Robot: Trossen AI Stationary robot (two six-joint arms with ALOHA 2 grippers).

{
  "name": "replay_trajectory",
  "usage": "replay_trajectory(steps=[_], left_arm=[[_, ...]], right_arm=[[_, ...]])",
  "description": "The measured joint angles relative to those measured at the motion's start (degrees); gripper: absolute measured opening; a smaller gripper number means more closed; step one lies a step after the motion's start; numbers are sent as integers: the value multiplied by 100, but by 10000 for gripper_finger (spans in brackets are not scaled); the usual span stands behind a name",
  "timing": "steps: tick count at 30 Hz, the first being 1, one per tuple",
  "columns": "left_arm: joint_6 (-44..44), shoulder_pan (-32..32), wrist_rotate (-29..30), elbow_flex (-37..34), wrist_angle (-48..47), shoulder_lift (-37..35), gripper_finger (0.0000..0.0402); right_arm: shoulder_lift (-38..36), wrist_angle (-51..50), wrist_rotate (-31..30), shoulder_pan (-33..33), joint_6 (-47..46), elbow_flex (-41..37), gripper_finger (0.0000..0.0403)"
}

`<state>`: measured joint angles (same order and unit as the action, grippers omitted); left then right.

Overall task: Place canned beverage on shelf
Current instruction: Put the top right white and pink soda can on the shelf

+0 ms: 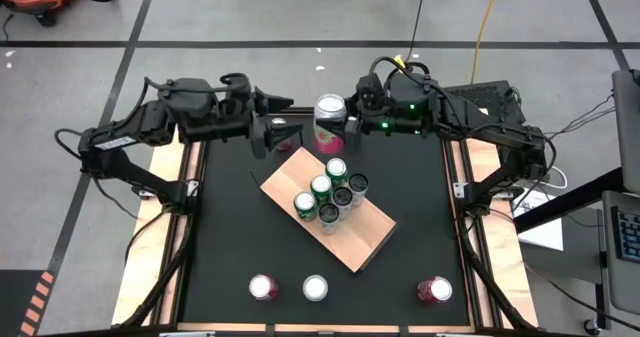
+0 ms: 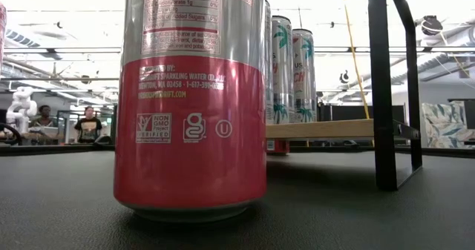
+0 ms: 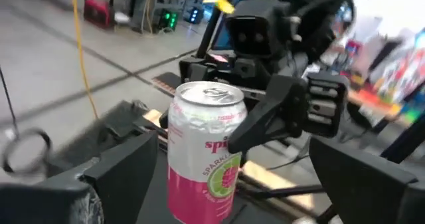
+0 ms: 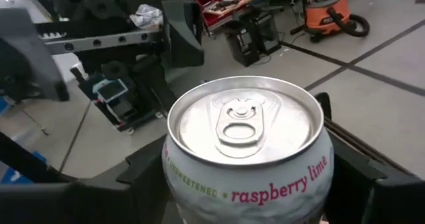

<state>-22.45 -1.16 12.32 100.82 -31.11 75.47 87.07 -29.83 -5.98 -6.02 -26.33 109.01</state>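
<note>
A silver and pink raspberry-lime can [image 1: 330,119] hangs upright over the table's far edge, with my right gripper [image 1: 343,129] shut on it. My left gripper [image 1: 281,134] stands open just to the can's left and points level at it. In the left wrist view its two fingers show on either side of the can [image 3: 204,151] but short of it, touching nothing. The shelf [image 1: 372,239], a tan board, lies at an angle mid-table. Several cans [image 1: 328,192] stand upright on it. My right gripper pinches the can between its two fingers on the side wall [image 3: 234,136], a little below the rim. In the right wrist view both fingers show, one on each side of the can. The fingers come in about level from the table's right. The can is upright and lifted clear.
Three more cans stand along the table's near edge [image 1: 263,287] [image 1: 315,288] [image 1: 434,291]; one of them fills the low view [image 2: 191,102]. The shelf's black corner rod [image 2: 384,87] stands near it. Pale wooden rails [image 1: 160,227] line the table's sides. People [image 2: 87,124] are in the room behind.
</note>
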Motion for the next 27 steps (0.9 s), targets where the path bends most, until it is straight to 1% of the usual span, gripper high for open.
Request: replay_trajectory(steps=[3, 5, 9, 12, 19, 24, 27], left_arm=[[1012, 5, 17, 0, 133, -20, 393], [1233, 5, 35, 0, 220, -20, 393], [704, 3, 33, 0, 140, -18, 393], [487, -25, 13, 0, -53, -16, 393], [62, -371, -823, -2, 112, -18, 393], [26, -594, -923, -2, 120, -18, 393], [64, -700, -965, -2, -153, -18, 393]], right_arm=[[0, -97, -27, -2, 241, 0, 272], [0, -201, -149, 0, 298, 0, 272], [0, -278, -184, -2, 349, 0, 272], [-2, -259, -186, -2, 356, 0, 272], [-2, -391, -177, -2, 604, 0, 272], [-2, -397, -177, 16, 603, 0, 272], [-2, -404, -177, 42, 389, 0, 272]])
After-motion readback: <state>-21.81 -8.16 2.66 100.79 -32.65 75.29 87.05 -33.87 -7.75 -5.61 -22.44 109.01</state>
